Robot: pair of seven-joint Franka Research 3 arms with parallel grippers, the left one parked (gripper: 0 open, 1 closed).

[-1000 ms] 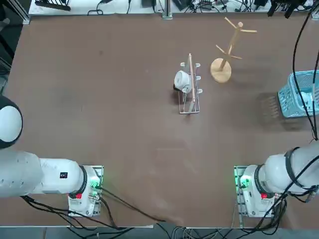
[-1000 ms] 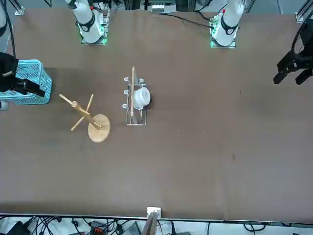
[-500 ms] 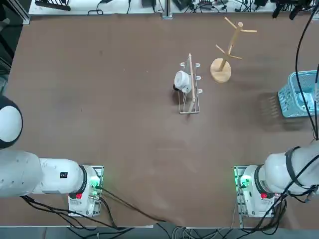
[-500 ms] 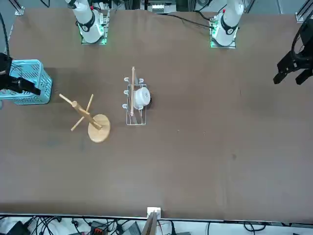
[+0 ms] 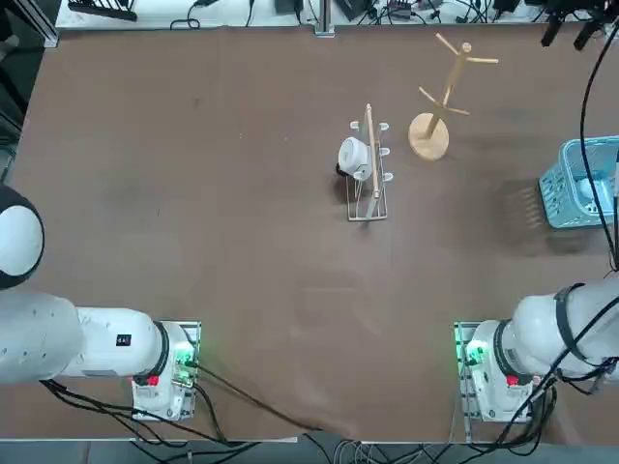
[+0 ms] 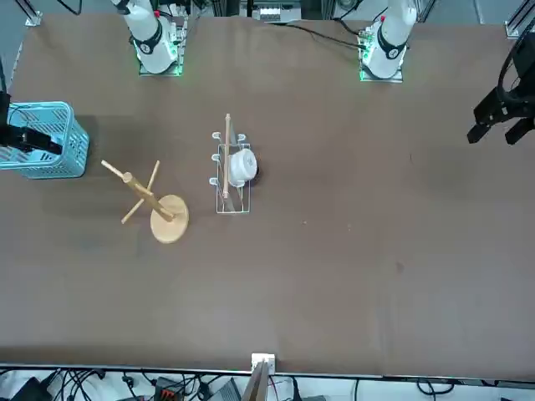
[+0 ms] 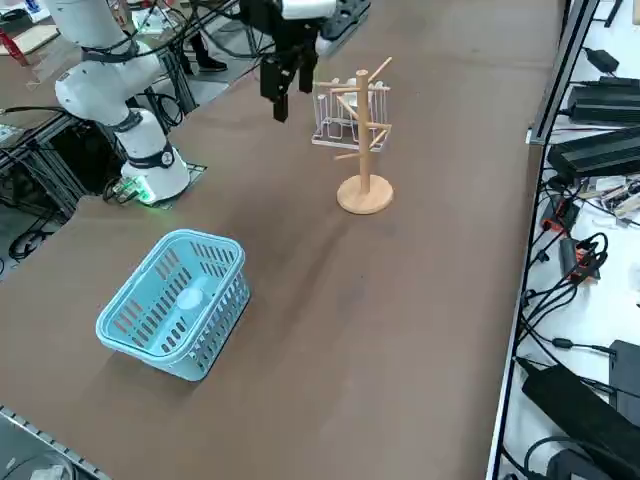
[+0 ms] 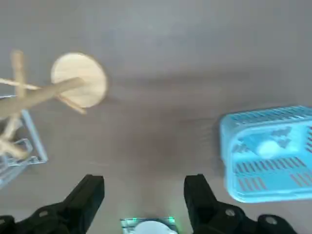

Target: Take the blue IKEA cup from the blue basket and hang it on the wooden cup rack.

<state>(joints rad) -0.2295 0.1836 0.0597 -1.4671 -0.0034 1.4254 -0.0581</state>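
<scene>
The blue basket (image 7: pixel 175 300) stands near the table's right edge, also seen in the top view (image 5: pixel 580 184) and front view (image 6: pixel 46 138). Inside it lies a pale blob, the blue IKEA cup (image 7: pixel 190 297) (image 8: pixel 265 148); its handle is too small to make out. The wooden cup rack (image 7: pixel 365 190) (image 5: pixel 428 135) stands upright on its round base (image 8: pixel 80 80), its pegs bare. My right gripper (image 7: pixel 277 95) (image 8: pixel 144 187) hangs high above the table, between the rack and the basket. It is open and holds nothing.
A low silver wire rack (image 5: pixel 368 164) with a wooden bar stands beside the wooden rack, with a white cup (image 5: pixel 353 155) on it. Cables trail from the right arm over the basket side. The table's far edge and cable clutter lie beyond the rack.
In the front view my right gripper has slid toward the picture's left edge, uncovering more of the basket. The basket, cup and both racks have not moved.
</scene>
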